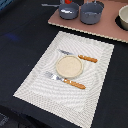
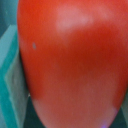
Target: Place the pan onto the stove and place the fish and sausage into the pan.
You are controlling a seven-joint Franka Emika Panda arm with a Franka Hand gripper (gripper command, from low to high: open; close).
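The pan is a small dark-grey saucepan with a thin handle pointing to the exterior view's left. It stands on the pinkish-brown stove at the back. The sausage is a bright red lump that fills nearly the whole wrist view, right against the camera. A teal finger of my gripper lies against its side, and the gripper looks shut on it. The gripper and the sausage just show at the exterior view's top edge. The fish is not in view, and I cannot tell what is inside the pan.
A larger grey pot stands on the stove beside the pan. A pale bowl is at the exterior view's right edge. A striped placemat carries a round plate, a knife and a fork with orange handles.
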